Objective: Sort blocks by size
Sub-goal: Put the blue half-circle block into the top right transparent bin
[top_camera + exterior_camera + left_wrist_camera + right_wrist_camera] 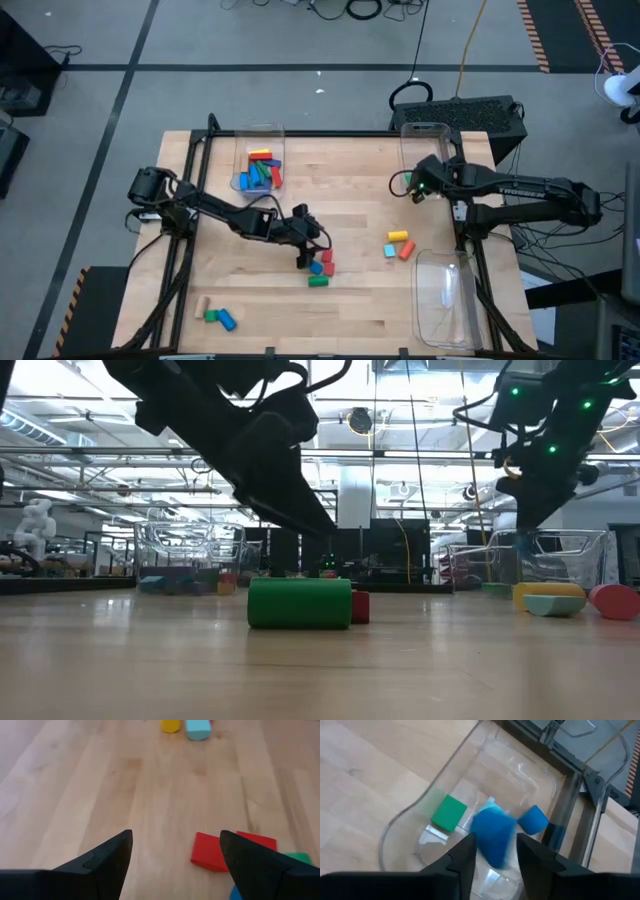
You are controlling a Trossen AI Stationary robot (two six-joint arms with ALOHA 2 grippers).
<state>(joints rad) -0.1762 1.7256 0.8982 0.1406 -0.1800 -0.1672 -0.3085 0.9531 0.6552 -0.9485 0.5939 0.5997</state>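
The right gripper, jaws parting, drops a blue block into the two o'clock bin; the left gripper hangs spread wide over loose blocks at centre; many remain unsorted

Red block, green block (bin clear), dark fingers.

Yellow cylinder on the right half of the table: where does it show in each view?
High view: yellow cylinder right of centre.
Low view: right side.
Left wrist view: top edge.
Right wrist view: not in it.
Shared landmark: light-blue block beside it.
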